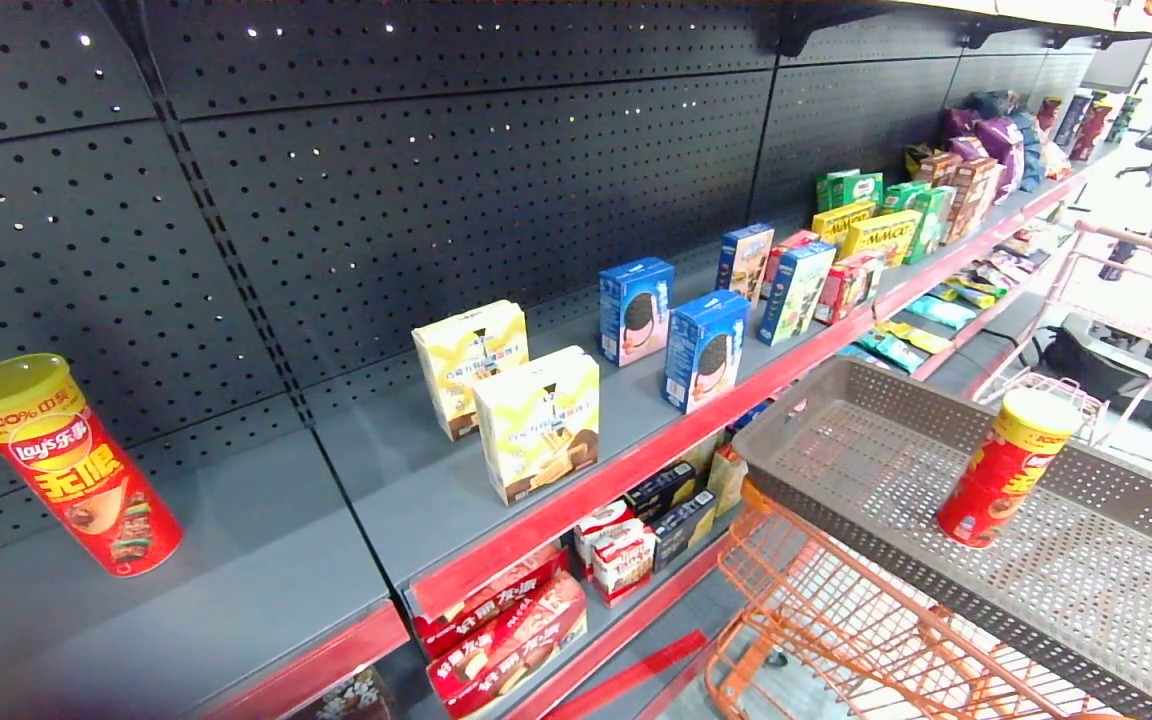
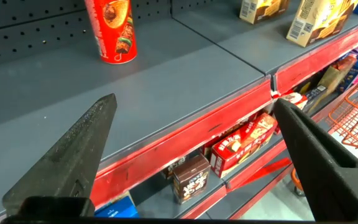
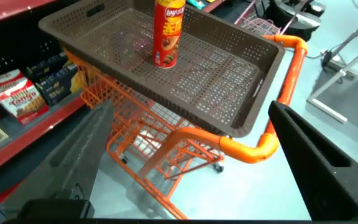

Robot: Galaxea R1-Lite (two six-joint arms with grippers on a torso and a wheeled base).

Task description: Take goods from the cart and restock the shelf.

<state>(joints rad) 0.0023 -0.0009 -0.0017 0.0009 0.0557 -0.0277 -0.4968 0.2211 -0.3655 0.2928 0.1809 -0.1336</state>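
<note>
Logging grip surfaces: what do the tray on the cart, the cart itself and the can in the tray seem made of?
Tray: likely moulded plastic, matte brown, given its even grid of holes. Cart: metal wire with an orange coating, seen in thin crossed rods. Can: probably a cardboard tube with glossy printed wrap and a yellow plastic lid.

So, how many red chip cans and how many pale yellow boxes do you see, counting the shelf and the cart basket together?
Red chip cans: 2 (1 on the shelf, 1 in the brown basket)
Pale yellow boxes: 2 (both on the shelf)
Total: 4
</note>
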